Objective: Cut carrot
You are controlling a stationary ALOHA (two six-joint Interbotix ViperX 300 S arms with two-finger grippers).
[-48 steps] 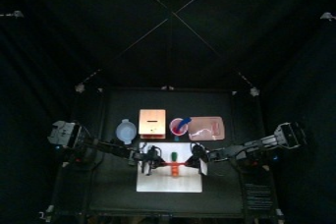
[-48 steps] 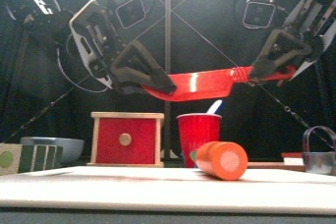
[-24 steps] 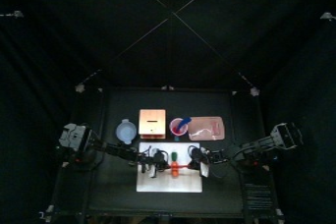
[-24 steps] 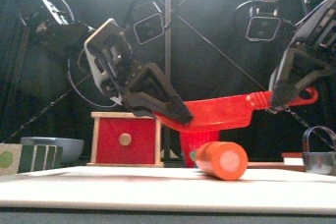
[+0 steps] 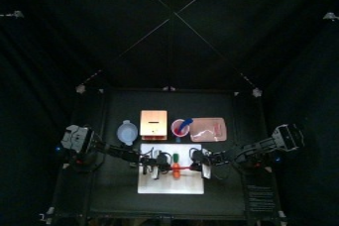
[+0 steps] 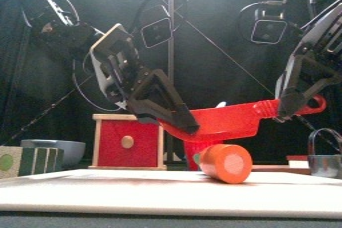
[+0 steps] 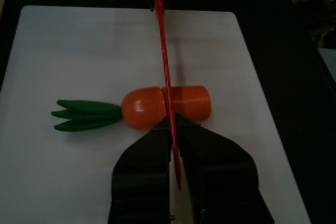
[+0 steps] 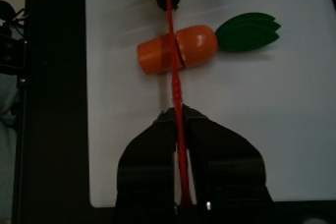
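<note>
While the red knife (image 7: pixel 160 61) is clamped by both grippers (image 7: pixel 172 149) (image 8: pixel 183 144), it should be pressed squarely through the carrot's (image 7: pixel 167 106) middle.

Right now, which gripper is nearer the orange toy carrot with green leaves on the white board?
Left. The left gripper clamps the thin red blade right beside the orange carrot; the right gripper holds the blade's other end, farther off.

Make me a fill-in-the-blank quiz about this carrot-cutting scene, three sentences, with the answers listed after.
1. The toy carrot lies on a ____ cutting board.
2. The red knife is gripped at its ends by ____ pincers, left pincer and right pincer.
3. The carrot's leafy top is ____ in colour.

Missing words: white; both; green
</note>
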